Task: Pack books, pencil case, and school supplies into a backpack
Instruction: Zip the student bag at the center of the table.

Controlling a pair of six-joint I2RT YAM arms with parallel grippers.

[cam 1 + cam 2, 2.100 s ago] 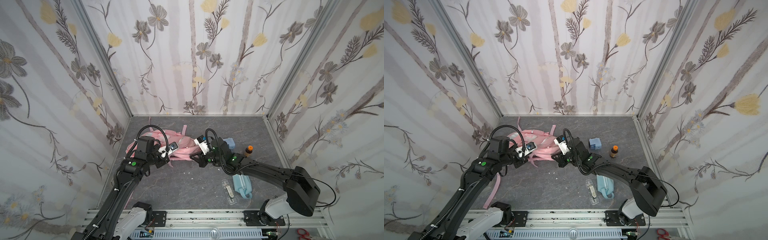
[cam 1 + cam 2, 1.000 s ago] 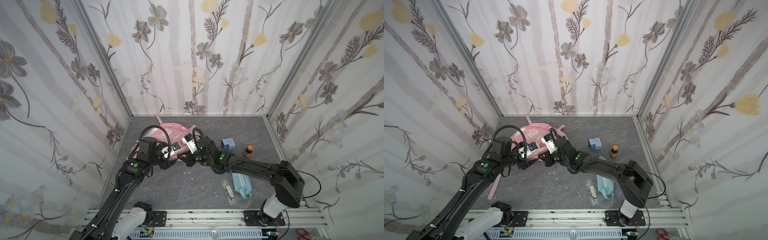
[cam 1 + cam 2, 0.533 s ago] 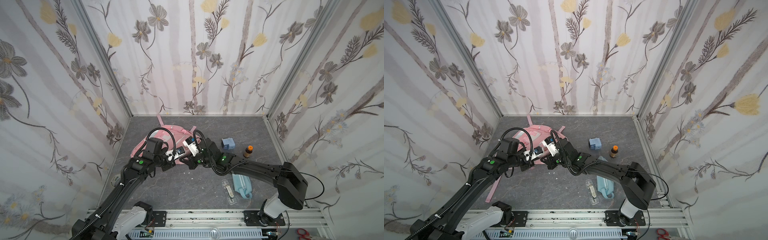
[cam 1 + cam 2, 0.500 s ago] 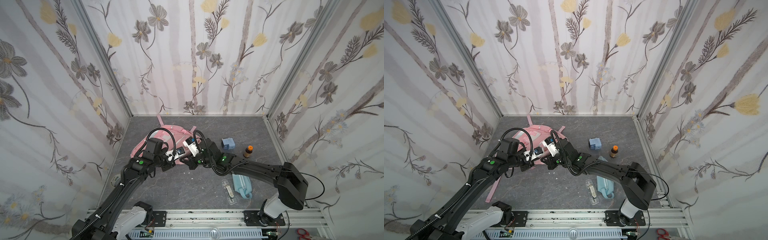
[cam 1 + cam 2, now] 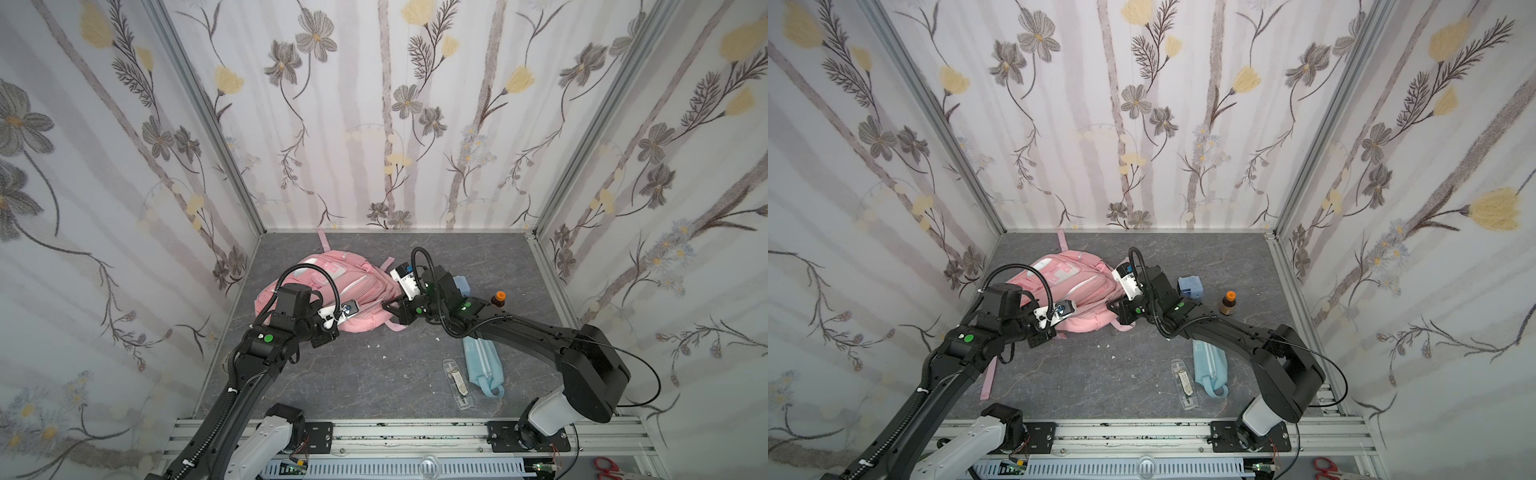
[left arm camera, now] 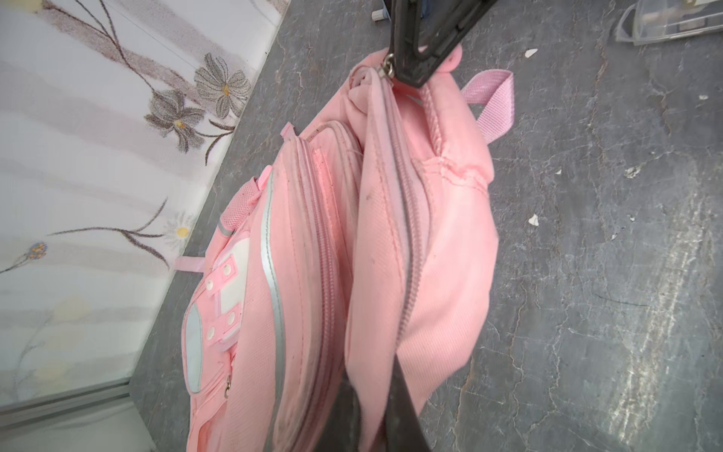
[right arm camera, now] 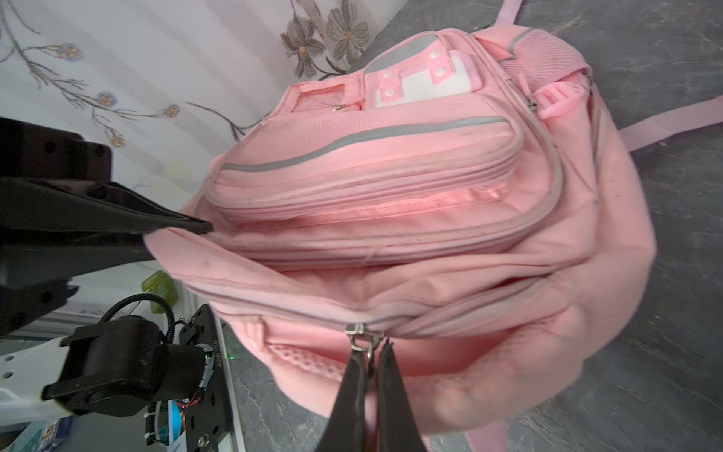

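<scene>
The pink backpack [image 5: 332, 282] [image 5: 1073, 282] lies on the grey floor at the left, pockets up. My left gripper [image 6: 375, 411] is shut, pinching the backpack's fabric beside the main zip, also seen in the right wrist view [image 7: 195, 226]. My right gripper [image 7: 369, 352] [image 5: 386, 306] is shut on the metal zipper pull [image 7: 362, 337] at the other end of that zip. The light-blue pencil case [image 5: 482, 365] [image 5: 1210, 365] and the clear plastic case [image 5: 457, 384] lie at the front right. A pale-blue gadget [image 5: 1190, 287] sits behind my right arm. The books are out of view.
A small brown bottle with an orange cap [image 5: 1228, 303] stands right of the gadget. A loose pink strap [image 5: 988, 382] trails over the floor under my left arm. Flowered walls close in three sides, and a metal rail runs along the front edge.
My left gripper has closed on the backpack's fabric. The right gripper, still holding the zipper pull, shifted slightly. Earlier, the backpack lay a little further to the left.
</scene>
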